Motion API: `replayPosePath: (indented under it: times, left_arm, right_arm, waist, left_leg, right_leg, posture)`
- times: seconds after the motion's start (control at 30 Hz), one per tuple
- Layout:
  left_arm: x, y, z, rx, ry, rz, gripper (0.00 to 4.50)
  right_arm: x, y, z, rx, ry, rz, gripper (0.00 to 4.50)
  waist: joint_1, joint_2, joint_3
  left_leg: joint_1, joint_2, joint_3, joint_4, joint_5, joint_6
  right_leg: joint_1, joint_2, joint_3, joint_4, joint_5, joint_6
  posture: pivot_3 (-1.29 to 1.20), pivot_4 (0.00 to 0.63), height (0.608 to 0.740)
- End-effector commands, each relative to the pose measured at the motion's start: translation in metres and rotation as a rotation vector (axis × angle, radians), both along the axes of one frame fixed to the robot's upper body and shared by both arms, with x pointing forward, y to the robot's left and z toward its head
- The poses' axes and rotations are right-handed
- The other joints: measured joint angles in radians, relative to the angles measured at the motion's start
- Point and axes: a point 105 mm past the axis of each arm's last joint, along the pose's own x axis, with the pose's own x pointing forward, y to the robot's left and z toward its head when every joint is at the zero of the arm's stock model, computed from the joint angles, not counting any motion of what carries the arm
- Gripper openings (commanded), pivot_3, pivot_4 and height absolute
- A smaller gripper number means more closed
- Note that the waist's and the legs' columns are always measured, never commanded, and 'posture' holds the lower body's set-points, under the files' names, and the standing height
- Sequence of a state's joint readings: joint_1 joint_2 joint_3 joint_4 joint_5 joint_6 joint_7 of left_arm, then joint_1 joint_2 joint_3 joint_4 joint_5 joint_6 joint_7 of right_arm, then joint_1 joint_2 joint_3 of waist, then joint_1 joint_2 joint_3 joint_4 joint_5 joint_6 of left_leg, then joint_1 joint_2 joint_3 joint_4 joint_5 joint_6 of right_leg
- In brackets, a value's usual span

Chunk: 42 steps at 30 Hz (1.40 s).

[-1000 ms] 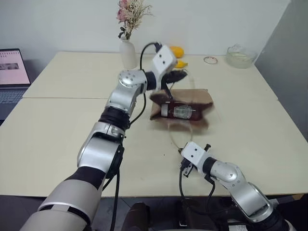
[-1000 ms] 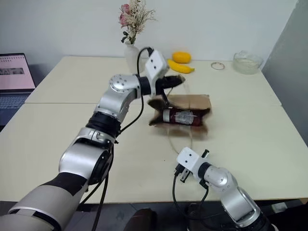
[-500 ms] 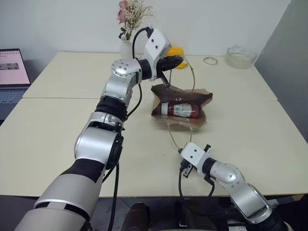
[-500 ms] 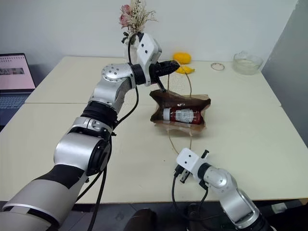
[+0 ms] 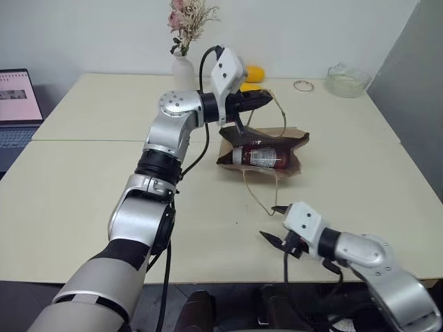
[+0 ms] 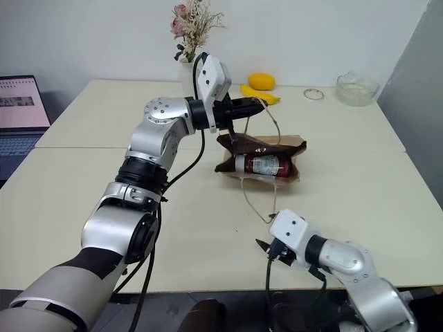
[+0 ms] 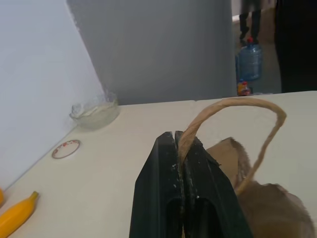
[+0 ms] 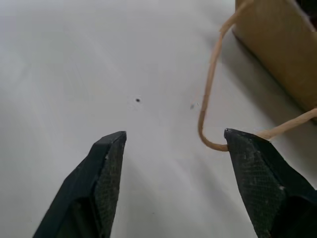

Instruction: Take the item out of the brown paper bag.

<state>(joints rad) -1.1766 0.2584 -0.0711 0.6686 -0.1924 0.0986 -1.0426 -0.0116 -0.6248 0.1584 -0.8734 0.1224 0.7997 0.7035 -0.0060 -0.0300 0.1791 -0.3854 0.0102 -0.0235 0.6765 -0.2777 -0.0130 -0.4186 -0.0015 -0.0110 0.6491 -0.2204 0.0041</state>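
A crumpled brown kraft paper bag (image 5: 266, 149) lies on its side near the middle of a pale cream table (image 5: 83, 187), its open mouth turned toward the robot. Inside the mouth lies a small red bottle with a white printed label (image 5: 257, 157), on its side, fully within the bag.

The left gripper (image 5: 265, 97) hovers just above the bag's far edge. Its two black fingers (image 7: 163, 198) are pressed together, pinching one thin pale cord loop handle (image 7: 233, 106), which arches up from the bag. This lifts the bag's upper edge off the table.

A second pale cord handle (image 5: 259, 197) trails out of the bag's mouth across the table toward the near edge. The right gripper (image 5: 275, 223) sits at the end of this cord, near the table's front edge and well apart from the bag. Its fingers (image 8: 106, 166) stand wide apart with nothing between them; one fingertip is just beside the cord's bend.

Beyond the bag stand a white vase of dried pink flowers (image 5: 183, 69), a yellow banana (image 6: 257, 95), an orange round fruit (image 6: 261, 81), a small ring-shaped dish (image 5: 302, 86) and a clear glass bowl (image 5: 346, 80). An open laptop (image 5: 17, 114) sits far to the bag's left.
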Motion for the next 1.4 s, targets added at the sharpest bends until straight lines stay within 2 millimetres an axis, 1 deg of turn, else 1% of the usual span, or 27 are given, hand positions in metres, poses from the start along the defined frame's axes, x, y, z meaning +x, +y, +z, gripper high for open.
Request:
replayPosePath:
  times: [0.03,0.13,0.2,0.27,0.37,0.47,0.5,0.57,0.67,0.73,0.83,0.87,0.9,1.1,1.23,1.33,1.4]
  left_arm:
    - [-0.013,-0.003,0.017,-0.03,-0.072,-0.056,0.0]
    - [-0.019,-0.003,0.017,-0.026,-0.082,-0.086,0.0]
    - [-0.021,-0.003,0.016,-0.023,-0.086,-0.096,0.0]
    - [-0.023,-0.003,0.017,-0.035,-0.079,-0.101,0.0]
    - [-0.026,-0.003,0.02,-0.055,-0.069,-0.112,0.0]
    - [-0.028,-0.002,0.025,-0.077,-0.048,-0.113,0.0]
    - [-0.028,-0.001,0.027,-0.079,-0.047,-0.11,0.0]
    - [-0.028,-0.001,0.028,-0.082,-0.046,-0.103,0.0]
    - [-0.029,-0.002,0.029,-0.085,-0.046,-0.098,0.0]
    - [-0.029,-0.001,0.029,-0.085,-0.048,-0.092,0.0]
    - [-0.029,0.002,0.028,-0.081,-0.053,-0.08,0.0]
    - [-0.029,0.002,0.027,-0.076,-0.059,-0.077,0.0]
    - [-0.029,0.002,0.026,-0.072,-0.064,-0.075,0.0]
    - [-0.03,0.001,0.027,-0.083,-0.059,-0.08,0.0]
    - [-0.03,-0.001,0.028,-0.09,-0.063,-0.081,0.0]
    - [-0.03,-0.001,0.029,-0.096,-0.065,-0.079,0.0]
    - [-0.03,-0.001,0.029,-0.097,-0.065,-0.079,0.0]
  right_arm:
    - [-0.008,-0.011,0.021,-0.056,-0.035,0.05,3.4]
    - [-0.015,-0.023,0.029,-0.075,-0.003,0.06,3.4]
    - [-0.021,-0.025,0.031,-0.076,0.02,0.079,3.4]
    - [-0.022,-0.025,0.034,-0.061,0.022,0.087,3.4]
    - [-0.006,-0.02,0.053,0.019,-0.069,0.053,3.4]
    - [0.011,-0.005,0.075,0.082,-0.188,0.043,3.4]
    - [0.015,0.0,0.08,0.09,-0.212,0.049,3.4]
    - [0.022,0.011,0.082,0.095,-0.229,0.064,3.4]
    - [0.037,0.021,0.08,0.064,-0.252,0.049,3.4]
    - [0.047,0.021,0.075,0.034,-0.258,0.01,3.4]
    - [0.06,0.015,0.066,-0.018,-0.27,-0.061,3.99]
    - [0.065,0.014,0.067,-0.02,-0.281,-0.082,4.34]
    - [0.068,0.014,0.067,-0.019,-0.289,-0.096,4.47]
    - [0.08,0.019,0.067,-0.01,-0.29,-0.122,4.47]
    - [0.098,0.021,0.064,0.027,-0.257,-0.191,4.47]
    - [0.112,0.027,0.052,-0.027,-0.251,-0.182,4.47]
    - [0.119,0.031,0.051,-0.058,-0.274,-0.168,4.47]
  waist:
    - [0.0,0.0,0.0]
    - [0.002,0.0,0.0]
    - [0.002,0.0,0.0]
    - [0.002,0.0,0.0]
    - [-0.001,0.0,0.0]
    - [-0.002,0.0,0.001]
    - [-0.002,0.0,0.001]
    - [-0.002,0.0,0.001]
    - [-0.001,0.0,0.001]
    - [0.001,0.001,0.001]
    - [0.004,0.001,0.001]
    - [0.004,0.001,0.001]
    - [0.004,0.001,0.001]
    - [0.003,0.001,0.001]
    - [0.003,0.001,0.001]
    - [0.003,0.001,0.001]
    - [0.002,0.001,0.001]
  left_leg:
    - [0.0,0.0,0.0,0.0,0.0,0.0]
    - [0.0,0.0,0.001,0.0,0.0,0.0]
    - [0.0,0.0,0.001,0.0,0.0,0.0]
    - [0.0,0.0,0.001,0.0,0.0,0.0]
    - [0.0,0.0,0.001,0.0,0.0,0.0]
    - [0.001,0.0,0.001,0.0,0.0,0.0]
    - [0.001,0.0,0.0,0.0,0.0,0.0]
    - [0.001,0.0,0.0,0.0,0.0,0.0]
    - [-0.001,0.0,0.0,-0.001,0.0,0.0]
    - [-0.003,0.0,0.0,-0.001,0.0,0.0]
    - [-0.005,-0.001,0.0,0.0,0.0,0.0]
    - [-0.005,-0.001,0.0,0.0,0.0,0.0]
    - [-0.005,-0.001,0.0,0.0,0.0,0.0]
    - [-0.005,0.0,0.0,0.0,0.0,0.0]
    - [-0.005,0.0,0.0,0.0,0.0,0.0]
    - [-0.005,0.0,0.0,0.0,0.0,0.0]
    - [-0.004,0.0,0.001,0.0,0.0,0.0]
  right_leg:
    - [0.0,0.0,0.0,0.0,0.0,0.0]
    - [0.0,0.0,0.0,0.0,0.0,0.0]
    - [0.0,0.0,0.0,0.0,0.0,0.0]
    - [0.0,0.0,0.0,-0.001,0.0,0.0]
    - [0.0,0.0,0.0,0.0,0.0,0.0]
    - [0.0,0.0,0.001,0.001,0.001,0.001]
    - [0.0,0.0,0.001,0.001,0.001,0.001]
    - [0.0,0.0,0.001,0.0,0.001,0.001]
    - [-0.002,0.0,0.001,-0.001,0.0,0.001]
    - [-0.002,-0.001,0.001,-0.001,0.001,0.001]
    - [-0.003,-0.001,0.001,-0.002,0.001,0.001]
    - [-0.003,-0.002,0.001,-0.002,0.001,0.001]
    - [-0.003,-0.002,0.002,-0.002,0.001,0.001]
    - [-0.003,-0.001,0.001,-0.001,0.001,0.001]
    - [-0.003,0.0,0.001,0.0,0.001,0.001]
    - [-0.003,-0.001,0.001,0.0,0.001,0.0]
    - [-0.003,-0.001,0.001,0.0,0.001,0.0]
  posture:
    - [0.0,0.15,0.74]
    - [0.0,0.15,0.74]
    - [0.0,0.15,0.74]
    - [0.0,0.15,0.74]
    - [0.0,0.15,0.74]
    - [0.0,0.15,0.74]
    - [0.0,0.15,0.74]
    - [0.0,0.15,0.74]
    - [0.0,0.15,0.74]
    - [0.0,0.15,0.74]
    - [0.0,0.15,0.74]
    - [0.0,0.15,0.74]
    - [0.0,0.15,0.74]
    - [0.0,0.15,0.74]
    - [0.0,0.15,0.74]
    - [0.0,0.15,0.74]
    - [0.0,0.15,0.74]
